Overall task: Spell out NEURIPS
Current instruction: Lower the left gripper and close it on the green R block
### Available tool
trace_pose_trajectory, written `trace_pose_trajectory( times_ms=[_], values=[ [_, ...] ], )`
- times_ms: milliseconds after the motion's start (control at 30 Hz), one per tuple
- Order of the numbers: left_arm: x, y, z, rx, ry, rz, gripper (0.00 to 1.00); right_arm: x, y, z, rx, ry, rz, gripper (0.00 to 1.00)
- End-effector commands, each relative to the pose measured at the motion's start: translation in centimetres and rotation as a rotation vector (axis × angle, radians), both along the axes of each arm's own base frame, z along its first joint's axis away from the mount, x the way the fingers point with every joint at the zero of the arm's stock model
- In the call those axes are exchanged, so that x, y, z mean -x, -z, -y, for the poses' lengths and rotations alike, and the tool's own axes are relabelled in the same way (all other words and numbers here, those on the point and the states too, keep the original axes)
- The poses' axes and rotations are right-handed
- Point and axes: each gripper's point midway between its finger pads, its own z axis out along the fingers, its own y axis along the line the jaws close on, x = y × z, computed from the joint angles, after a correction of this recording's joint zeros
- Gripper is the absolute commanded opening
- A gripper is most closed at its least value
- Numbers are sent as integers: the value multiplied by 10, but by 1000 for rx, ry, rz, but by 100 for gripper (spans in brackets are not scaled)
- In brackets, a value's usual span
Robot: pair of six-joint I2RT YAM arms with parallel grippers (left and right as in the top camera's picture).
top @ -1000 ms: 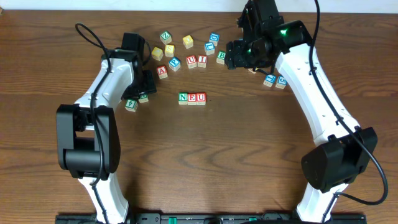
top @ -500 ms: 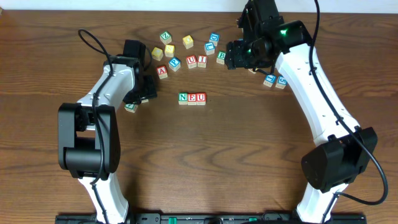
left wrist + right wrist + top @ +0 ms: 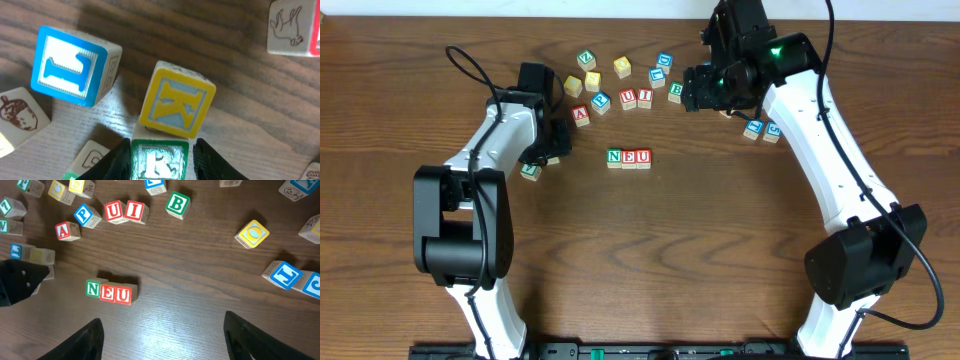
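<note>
Left tool shifted onto green-framed cube, now open around it; letter likely R, fourth for NEU row. Right tool released, empty.

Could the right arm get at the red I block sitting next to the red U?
Probably yes. The right gripper hangs open and empty nearby, and the green B block lies between. The I block touches the U block, so only its other sides are free to pinch.
</note>
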Motion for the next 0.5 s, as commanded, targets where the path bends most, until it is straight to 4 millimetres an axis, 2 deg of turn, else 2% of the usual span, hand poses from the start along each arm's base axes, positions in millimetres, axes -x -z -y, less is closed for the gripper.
trace_pose_trajectory(
  times_ms=[0, 200, 333, 467],
  values=[
    [8, 17, 0, 4, -1, -26, 40, 1, 4, -1, 8, -5, -7, 72],
    [7, 17, 0, 4, -1, -19, 39, 1, 5, 3, 15, 3, -15, 72],
    [4, 14, 0, 5, -1, -9, 31, 1, 5, 4, 23, 3, -13, 73],
    [1, 10, 1, 6, -1, -4, 29, 0, 6, 7, 42, 12, -7, 74]
  ],
)
